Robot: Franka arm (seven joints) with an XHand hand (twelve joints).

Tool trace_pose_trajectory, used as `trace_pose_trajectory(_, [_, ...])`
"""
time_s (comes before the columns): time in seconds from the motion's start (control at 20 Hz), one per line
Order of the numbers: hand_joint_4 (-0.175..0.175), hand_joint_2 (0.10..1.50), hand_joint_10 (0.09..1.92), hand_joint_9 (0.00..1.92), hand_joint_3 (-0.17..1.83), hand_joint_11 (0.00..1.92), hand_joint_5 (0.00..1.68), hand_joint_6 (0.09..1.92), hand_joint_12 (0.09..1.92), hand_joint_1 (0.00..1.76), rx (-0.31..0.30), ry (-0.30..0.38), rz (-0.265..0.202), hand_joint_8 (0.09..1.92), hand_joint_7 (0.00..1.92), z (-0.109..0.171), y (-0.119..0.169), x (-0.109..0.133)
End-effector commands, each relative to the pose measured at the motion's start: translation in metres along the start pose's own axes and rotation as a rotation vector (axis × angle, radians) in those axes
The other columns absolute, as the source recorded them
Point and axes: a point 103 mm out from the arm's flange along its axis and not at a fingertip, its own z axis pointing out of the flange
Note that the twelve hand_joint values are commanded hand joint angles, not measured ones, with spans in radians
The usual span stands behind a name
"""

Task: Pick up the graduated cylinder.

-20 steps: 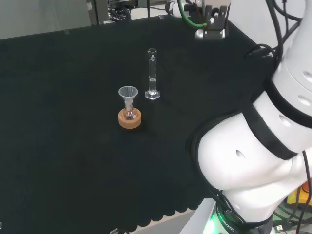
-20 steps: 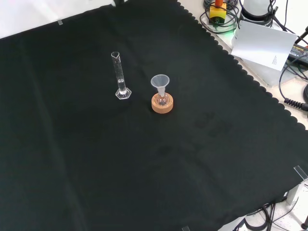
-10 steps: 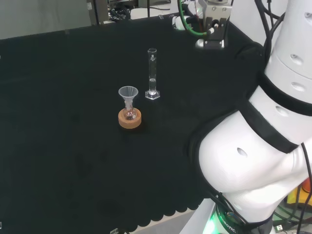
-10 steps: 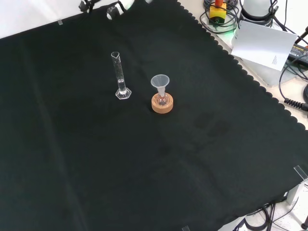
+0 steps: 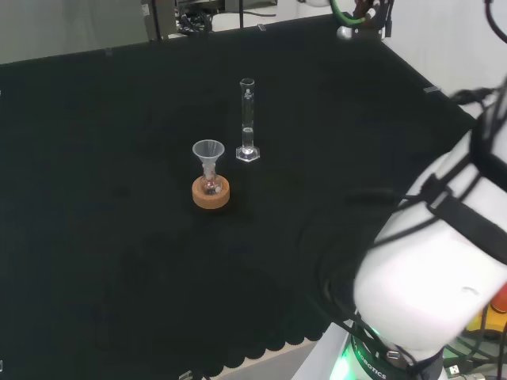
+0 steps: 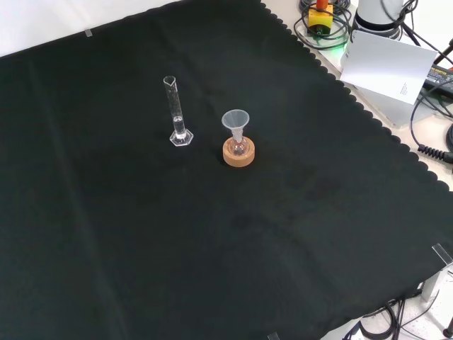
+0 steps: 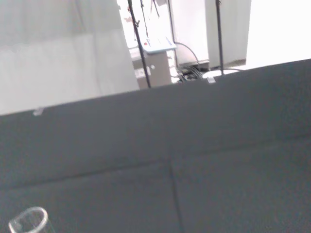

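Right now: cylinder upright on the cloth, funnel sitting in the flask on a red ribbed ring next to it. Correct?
Not quite. The stand under the flask is a cork ring, not a red ribbed one; the front view shows it plainly. The rest holds: the graduated cylinder stands upright on the black cloth, and the funnel sits in the flask beside it.

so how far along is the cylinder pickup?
Nothing looks done yet: the graduated cylinder stands upright on the black cloth, untouched, beside the funnel in the flask on its cork ring. In hand: nothing; the wrist view catches a clear glass rim at its edge. Left: the reach, the grasp and the lift.
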Motion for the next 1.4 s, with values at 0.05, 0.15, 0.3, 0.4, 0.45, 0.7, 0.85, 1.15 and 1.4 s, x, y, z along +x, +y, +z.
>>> trace_pose_trajectory(0.05, [-0.040,1.07,0.66,0.52,0.22,0.26,0.35,0.09,1.37,0.37,0.199,0.252,-0.059,0.69,0.20,0.184,-0.016,-0.009])
trace_pose_trajectory(0.15, [-0.040,1.07,0.65,0.52,0.22,0.26,0.35,0.09,1.37,0.38,0.196,0.314,-0.053,0.69,0.21,0.188,-0.017,-0.012])
trace_pose_trajectory(0.3, [-0.040,1.05,0.65,0.53,0.21,0.27,0.38,0.09,1.37,0.42,0.177,0.360,-0.066,0.70,0.24,0.192,-0.019,-0.014])
trace_pose_trajectory(0.4, [-0.041,1.04,0.65,0.54,0.21,0.27,0.40,0.09,1.37,0.46,0.178,0.388,-0.080,0.70,0.25,0.194,-0.019,-0.013])
trace_pose_trajectory(0.45, [-0.041,1.03,0.65,0.54,0.21,0.27,0.41,0.09,1.37,0.47,0.164,0.395,-0.072,0.70,0.25,0.196,-0.020,-0.013])
trace_pose_trajectory(0.7, [-0.038,0.97,0.63,0.61,0.21,0.35,0.42,0.09,1.35,0.61,0.143,0.544,-0.089,0.69,0.27,0.205,-0.021,-0.016])
trace_pose_trajectory(0.85, [-0.033,0.96,0.62,0.63,0.21,0.38,0.43,0.09,1.34,0.64,0.129,0.583,-0.117,0.69,0.28,0.207,-0.021,-0.018])
trace_pose_trajectory(1.15, [-0.024,0.94,0.61,0.64,0.22,0.40,0.44,0.09,1.34,0.67,0.156,0.604,-0.183,0.69,0.30,0.214,-0.023,-0.020])
trace_pose_trajectory(1.4, [-0.005,0.89,0.60,0.64,0.22,0.42,0.43,0.09,1.33,0.76,0.192,0.604,-0.225,0.69,0.32,0.224,-0.024,-0.013])
